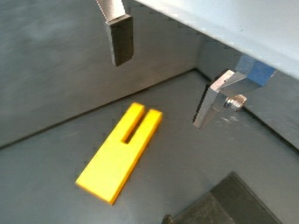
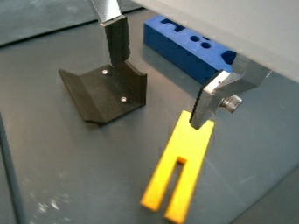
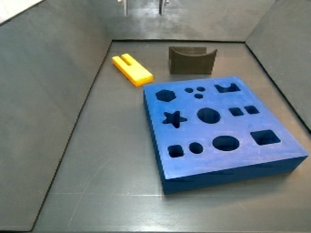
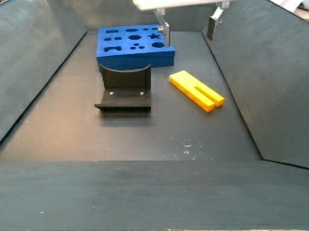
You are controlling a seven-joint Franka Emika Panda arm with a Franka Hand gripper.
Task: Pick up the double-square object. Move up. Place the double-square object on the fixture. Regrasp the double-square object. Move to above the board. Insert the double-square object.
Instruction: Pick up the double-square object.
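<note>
The double-square object, a yellow grooved block, lies flat on the dark floor, seen in both side views and both wrist views. The dark fixture stands beside it, in front of the blue board with its shaped holes. My gripper hangs open and empty high above the floor, over the block's end. Only its fingertips show at the top of one side view.
Sloping grey walls enclose the floor on all sides. The block lies close to one wall. The board sits against the far end in a side view.
</note>
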